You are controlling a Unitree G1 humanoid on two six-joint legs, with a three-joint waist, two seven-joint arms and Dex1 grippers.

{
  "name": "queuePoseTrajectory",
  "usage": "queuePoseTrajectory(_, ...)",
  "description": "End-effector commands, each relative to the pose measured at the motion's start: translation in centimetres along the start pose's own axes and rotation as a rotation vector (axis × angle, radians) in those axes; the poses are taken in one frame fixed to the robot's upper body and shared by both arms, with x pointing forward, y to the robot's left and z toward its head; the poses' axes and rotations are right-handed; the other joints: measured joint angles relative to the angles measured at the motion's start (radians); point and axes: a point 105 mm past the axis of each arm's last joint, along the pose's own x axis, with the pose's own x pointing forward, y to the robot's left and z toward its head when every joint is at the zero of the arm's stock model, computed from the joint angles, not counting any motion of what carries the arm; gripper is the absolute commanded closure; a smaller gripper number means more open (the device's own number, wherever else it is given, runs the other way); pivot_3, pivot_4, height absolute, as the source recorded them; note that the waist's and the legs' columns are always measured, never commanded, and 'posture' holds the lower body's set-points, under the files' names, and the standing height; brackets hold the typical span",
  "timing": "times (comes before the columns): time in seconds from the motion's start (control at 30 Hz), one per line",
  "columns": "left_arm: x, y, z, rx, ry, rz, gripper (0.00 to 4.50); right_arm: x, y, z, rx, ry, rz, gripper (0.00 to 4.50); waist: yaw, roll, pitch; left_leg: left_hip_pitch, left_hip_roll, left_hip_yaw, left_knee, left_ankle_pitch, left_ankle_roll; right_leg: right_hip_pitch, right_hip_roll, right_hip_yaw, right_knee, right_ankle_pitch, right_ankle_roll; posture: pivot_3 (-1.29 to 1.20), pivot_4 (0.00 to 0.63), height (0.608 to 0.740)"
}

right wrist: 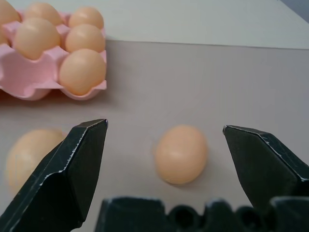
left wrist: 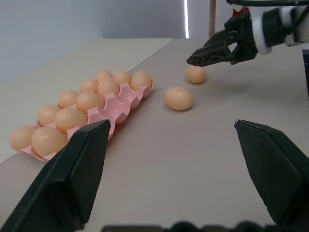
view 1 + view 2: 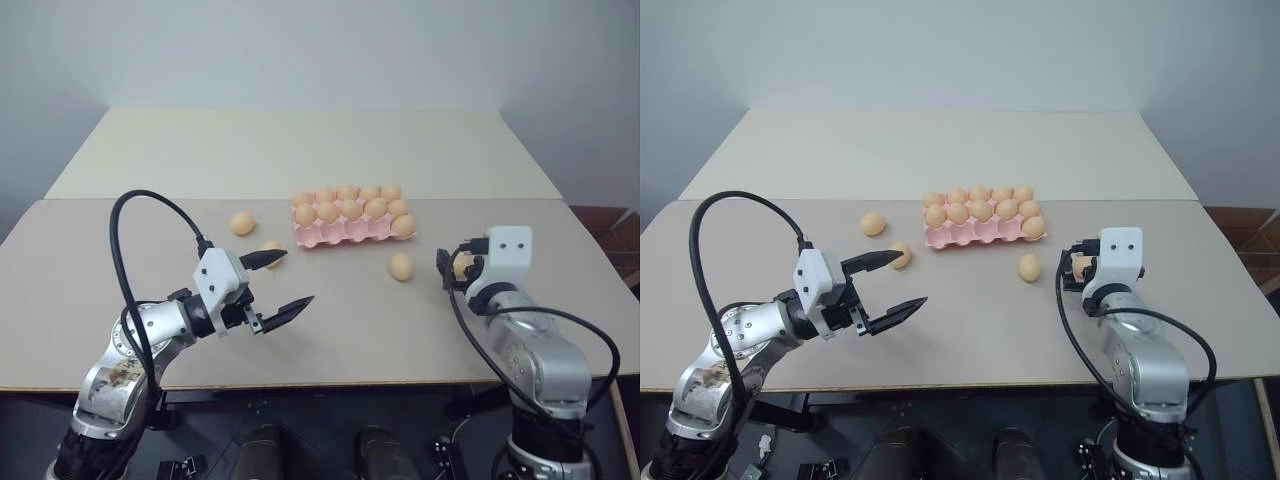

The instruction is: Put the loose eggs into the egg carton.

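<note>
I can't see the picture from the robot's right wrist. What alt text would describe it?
A pale orange egg lies on the tan table between the two open black fingers of the right pincer. Another loose egg lies partly behind one finger, and the pink egg carton with eggs in its cups sits farther off.

A pale beige tabletop [image 3: 150, 300] carries a pink egg carton [image 3: 345, 236] near its middle. Four loose eggs lie on the bare surface: two left of the carton [image 3: 242, 223] [image 3: 272, 247], two to its right [image 3: 401, 266] [image 3: 462, 265].
</note>
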Motion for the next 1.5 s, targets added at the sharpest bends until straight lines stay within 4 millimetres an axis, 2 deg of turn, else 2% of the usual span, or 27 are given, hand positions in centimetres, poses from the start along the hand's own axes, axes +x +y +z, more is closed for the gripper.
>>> queuePoseTrajectory(0.03, 0.2, -0.1, 0.8, 0.033, -0.031, -0.022, 0.03, 0.9, -0.9, 0.3, -0.014, 0.015, -0.032, 0.0, 0.0, 0.0, 0.0, 0.0, 0.0, 0.0, 0.0, 0.0, 0.0, 0.0, 0.0, 0.0, 0.0, 0.0, 0.0, 0.0, 0.15, 0.74)
queuePoseTrajectory(0.3, 0.2, -0.5, 0.8, 0.028, -0.032, -0.024, 0.03, 3.1, -1.4, -0.8, -0.004, 0.07, -0.045, 0.0, -0.001, 0.0, 0.0, -0.001, 0.0, 0.002, 0.0, 0.0, 0.0, -0.001, 0.0, 0.0, 0.0, 0.0, 0.0, 0.0, 0.15, 0.74)
queuePoseTrajectory(0.4, 0.2, -0.5, 0.8, 0.018, -0.03, -0.03, 0.0, 3.4, -1.5, -0.9, 0.001, 0.078, -0.036, 0.6, -0.001, 0.0, 0.0, -0.001, 0.0, 0.002, 0.0, 0.0, 0.0, -0.001, 0.0, 0.0, 0.0, 0.0, 0.0, 0.0, 0.15, 0.74)
queuePoseTrajectory(0.57, 0.1, -0.5, 0.6, 0.003, -0.028, -0.036, 0.0, 3.4, -1.2, -0.7, 0.003, 0.067, -0.013, 2.3, -0.001, 0.0, 0.0, -0.001, 0.0, 0.002, 0.0, 0.0, 0.0, -0.001, 0.0, 0.0, 0.0, 0.0, 0.0, 0.0, 0.15, 0.74)
queuePoseTrajectory(0.63, 0.1, -0.4, 0.5, -0.003, -0.023, -0.032, 0.0, 3.2, -0.7, -0.2, -0.004, 0.05, 0.011, 2.69, -0.001, 0.0, 0.0, -0.001, 0.0, 0.002, 0.0, 0.0, 0.0, -0.001, 0.0, 0.0, 0.0, 0.0, 0.0, 0.0, 0.15, 0.74)
queuePoseTrajectory(0.73, 0.0, -0.2, 0.5, -0.01, -0.017, -0.024, 0.0, 2.5, 0.9, 1.5, -0.061, -0.023, 0.088, 2.82, -0.002, 0.0, 0.0, -0.001, 0.0, 0.002, 0.0, 0.0, 0.0, -0.001, 0.0, 0.0, 0.0, 0.0, 0.0, 0.0, 0.15, 0.74)
queuePoseTrajectory(0.83, 0.0, 0.1, -0.2, -0.002, 0.051, -0.031, 0.0, 1.2, 4.7, 4.9, -0.069, -0.141, 0.23, 2.83, -0.007, 0.0, 0.0, -0.001, 0.001, 0.001, 0.0, 0.0, 0.0, -0.002, 0.0, 0.001, 0.001, 0.0, 0.0, 0.0, 0.15, 0.74)
queuePoseTrajectory(0.9, 0.1, 0.2, -0.1, 0.001, 0.06, -0.036, 0.0, 0.6, 6.6, 6.3, -0.067, -0.19, 0.294, 2.83, -0.012, 0.0, 0.0, -0.002, 0.001, -0.001, 0.0, 0.0, 0.0, -0.005, 0.001, 0.002, 0.003, 0.0, 0.0, 0.0, 0.15, 0.74)
queuePoseTrajectory(0.97, 0.4, 0.4, 0.2, -0.002, 0.049, -0.029, 0.0, 0.5, 8.3, 6.9, -0.055, -0.209, 0.335, 2.83, -0.012, 0.0, 0.0, -0.002, 0.001, -0.001, 0.0, 0.0, 0.0, -0.005, 0.001, 0.002, 0.004, 0.0, 0.0, 0.0, 0.15, 0.74)
queuePoseTrajectory(1.1, 0.6, 0.6, 0.5, -0.002, 0.046, -0.026, 0.0, 1.6, 10.8, 6.6, -0.06, -0.202, 0.369, 2.83, -0.007, 0.0, 0.0, -0.002, 0.001, -0.001, 0.0, 0.0, 0.0, -0.005, 0.001, 0.002, 0.004, 0.0, 0.0, 0.0, 0.15, 0.74)
queuePoseTrajectory(1.17, 0.6, 0.6, 0.5, -0.001, 0.047, -0.025, 0.0, 2.2, 11.4, 6.5, -0.074, -0.199, 0.382, 2.83, -0.004, 0.0, 0.0, -0.004, 0.0, -0.001, 0.0, 0.0, 0.0, -0.007, 0.0, 0.002, 0.004, 0.0, 0.0, 0.0, 0.15, 0.74)
queuePoseTrajectory(1.33, 0.5, 0.7, 0.5, 0.001, 0.051, -0.015, 0.0, 4.3, 11.3, 6.6, -0.096, -0.203, 0.355, 2.83, -0.004, 0.001, 0.0, -0.009, 0.0, -0.001, 0.0, 0.0, 0.0, -0.012, 0.0, 0.002, 0.005, 0.0, 0.0, 0.0, 0.15, 0.74)
queuePoseTrajectory(1.5, 0.2, 0.6, 0.3, -0.001, 0.056, -0.007, 0.0, 5.5, 11.6, 6.9, -0.107, -0.209, 0.358, 2.83, -0.008, 0.001, 0.0, -0.008, 0.0, -0.001, 0.0, 0.0, 0.0, -0.012, 0.0, 0.002, 0.005, 0.0, 0.0, 0.0, 0.15, 0.74)
